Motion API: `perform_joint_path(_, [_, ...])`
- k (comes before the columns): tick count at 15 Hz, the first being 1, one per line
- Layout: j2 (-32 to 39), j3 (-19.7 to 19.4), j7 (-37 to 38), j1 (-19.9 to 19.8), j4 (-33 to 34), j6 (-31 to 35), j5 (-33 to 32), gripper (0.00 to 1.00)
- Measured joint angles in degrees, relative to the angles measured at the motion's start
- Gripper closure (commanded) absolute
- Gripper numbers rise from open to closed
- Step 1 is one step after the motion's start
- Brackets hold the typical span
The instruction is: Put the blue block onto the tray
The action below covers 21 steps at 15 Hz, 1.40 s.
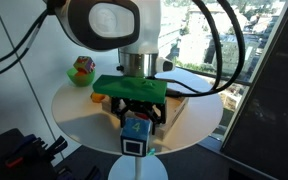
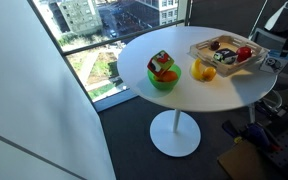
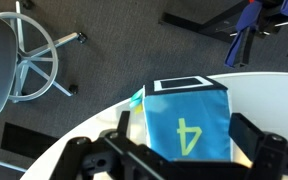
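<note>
The blue block fills the middle of the wrist view, with a yellow-green "4" on its blue face and a black-and-white patterned face on its far side. It stands near the rim of the white round table. My gripper is open around it, one dark finger on each side and a little room on the left. In an exterior view the gripper hangs straight down over the block at the table's near edge. The light wooden tray lies behind my arm. In an exterior view the tray holds several small things.
A green bowl with a red-and-white cube on top stands left of the tray, and a yellow object sits between them. The bowl shows at the far left. Below the table edge are dark carpet and a chair base.
</note>
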<state>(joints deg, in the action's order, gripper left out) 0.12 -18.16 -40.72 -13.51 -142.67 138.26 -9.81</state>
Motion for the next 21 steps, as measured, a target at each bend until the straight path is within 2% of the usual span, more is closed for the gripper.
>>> perform_joint_path(5, [0.5, 0.0, -2.9, 0.0, 0.0, 0.0, 2.4, 0.00])
perform_joint_path(16, [2.7, 0.9, -3.4, 0.0, 0.0, 1.0, 2.4, 0.00])
perform_joint_path(17, [3.0, 0.9, -3.4, 0.0, 0.0, 1.8, 2.4, 0.25])
perform_joint_path(18, [3.3, 1.0, -3.4, 0.0, 0.0, 2.6, 2.4, 0.27])
perform_joint_path(21, [4.1, 1.3, -3.2, 0.0, 0.0, 4.5, 2.3, 0.51])
